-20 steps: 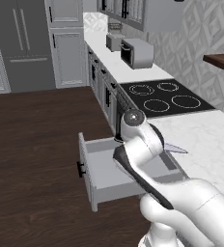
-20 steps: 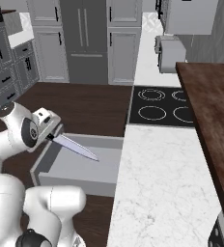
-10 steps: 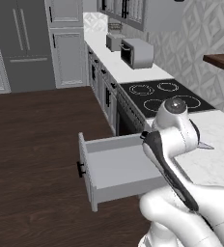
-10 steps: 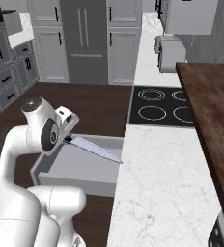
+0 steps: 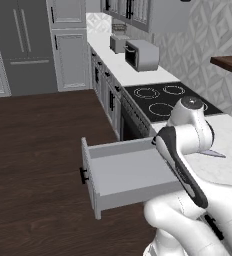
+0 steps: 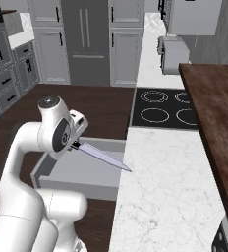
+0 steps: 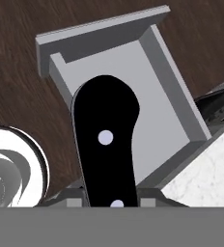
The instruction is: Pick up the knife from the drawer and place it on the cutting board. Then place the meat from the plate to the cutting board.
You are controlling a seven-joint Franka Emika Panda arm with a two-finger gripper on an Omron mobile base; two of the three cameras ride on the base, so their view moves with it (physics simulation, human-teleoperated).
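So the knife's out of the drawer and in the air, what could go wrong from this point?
The claw holds the knife by its black handle, with the long blade sticking out sideways; the tip reaches the marble counter edge, so a low swing might strike it. The drawer stands open beside the base and could be bumped. With the whole blade cantilevered from the handle, the knife may twist in the grip.

Raised arm point(image 6: 32, 147), jaws clamped around knife point(image 6: 103, 157) handle.
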